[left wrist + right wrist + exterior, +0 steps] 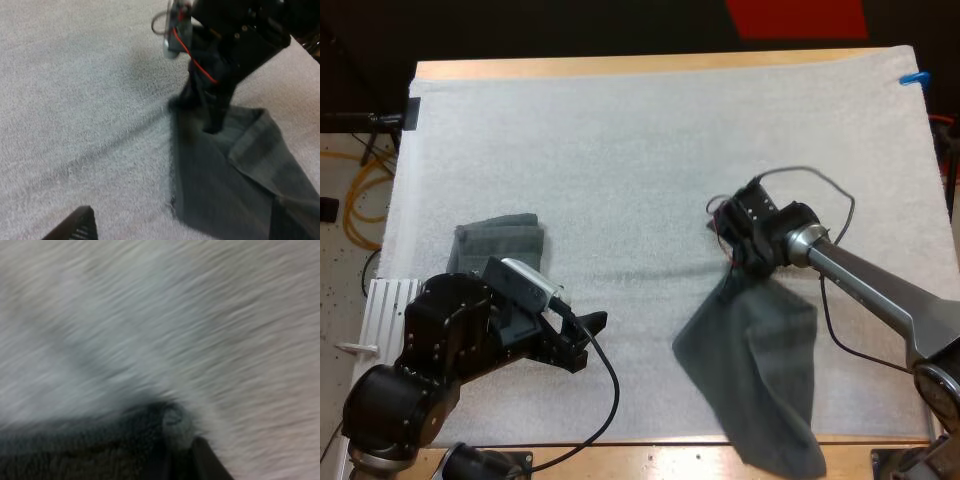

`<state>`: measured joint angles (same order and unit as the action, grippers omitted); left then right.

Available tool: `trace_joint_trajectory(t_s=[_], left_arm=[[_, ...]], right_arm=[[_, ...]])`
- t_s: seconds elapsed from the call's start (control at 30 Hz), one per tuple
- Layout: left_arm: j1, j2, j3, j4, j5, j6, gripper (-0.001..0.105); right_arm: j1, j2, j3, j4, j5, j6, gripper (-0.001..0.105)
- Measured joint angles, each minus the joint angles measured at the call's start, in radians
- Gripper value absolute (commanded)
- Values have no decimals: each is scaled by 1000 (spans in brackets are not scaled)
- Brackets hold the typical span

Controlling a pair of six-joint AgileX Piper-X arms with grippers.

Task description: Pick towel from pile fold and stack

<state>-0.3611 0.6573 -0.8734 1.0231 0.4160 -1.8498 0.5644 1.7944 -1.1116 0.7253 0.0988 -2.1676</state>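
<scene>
Towel (760, 370) lies on the mat, one corner, pinched between right fingers (210, 465).

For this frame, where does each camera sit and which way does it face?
High view: behind both arms, looking forward and down over the mat; shows both arms, the left gripper near the folded stack, and the right gripper holding the towel.
Left wrist view: on the left arm, facing the right gripper on the towel; both of its own fingers show.
Right wrist view: on the right arm, looking down at mat and towel.
Shared: the towel.
</scene>
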Motion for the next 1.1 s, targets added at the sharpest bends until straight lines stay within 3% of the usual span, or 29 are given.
trace_joint_trajectory(t_s=[0.23, 0.33, 0.6, 0.8, 1.1], left_arm=[[0, 0, 0, 0, 0, 0, 68], [0, 0, 0, 0, 0, 0, 68], [0, 13, 0, -70, 0, 0, 68], [0, 117, 0, -107, 0, 0, 68], [0, 366, 0, -293, 100, 2, 68]], right_arm=[[-44, 0, -80, -126, 364, 13, 0], [-89, 0, -97, -128, 441, 13, 0], [-189, 0, -99, 22, 405, 17, 0], [-193, 0, -82, 234, 367, 86, 0], [-261, 0, 6, 269, 361, 244, 0]])
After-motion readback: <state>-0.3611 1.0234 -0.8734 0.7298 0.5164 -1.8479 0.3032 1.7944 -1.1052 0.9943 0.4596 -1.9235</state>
